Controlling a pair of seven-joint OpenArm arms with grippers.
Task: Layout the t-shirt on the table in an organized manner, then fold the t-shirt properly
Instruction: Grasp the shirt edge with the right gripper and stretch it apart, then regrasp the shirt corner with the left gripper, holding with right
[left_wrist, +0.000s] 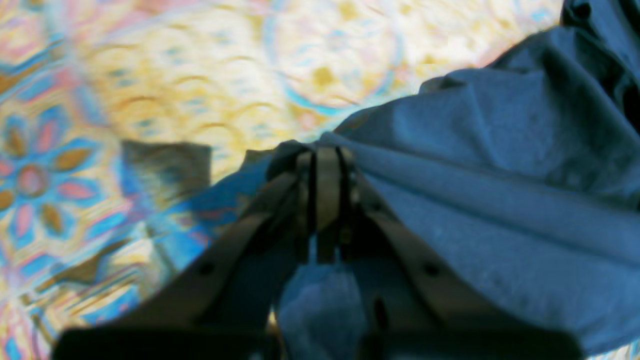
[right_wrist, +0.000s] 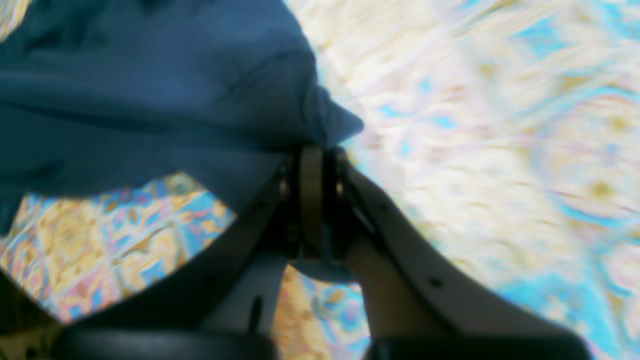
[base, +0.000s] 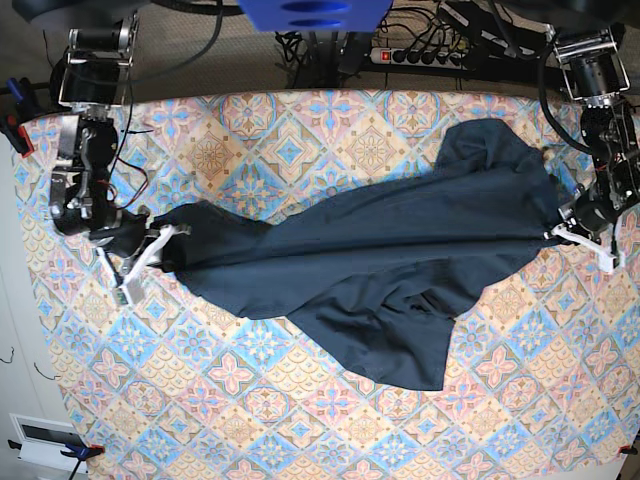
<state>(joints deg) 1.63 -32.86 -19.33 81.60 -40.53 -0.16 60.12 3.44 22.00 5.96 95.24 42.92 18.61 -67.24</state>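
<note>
The dark navy t-shirt (base: 380, 255) is stretched in a taut band across the patterned table (base: 300, 410), with loose folds sagging toward the front middle. My right gripper (base: 165, 238), at the base view's left, is shut on one end of the shirt (right_wrist: 150, 100). My left gripper (base: 552, 232), at the base view's right, is shut on the other end (left_wrist: 500, 175). In both wrist views the jaws are pinched together with navy cloth bunched at the tips. The neck label is hidden.
The table's left edge (base: 22, 300) lies close behind my right gripper, and its right edge (base: 632, 330) close to my left gripper. A power strip and cables (base: 430, 50) lie beyond the left edge. Both arm bases (base: 95, 60) stand at the far corners.
</note>
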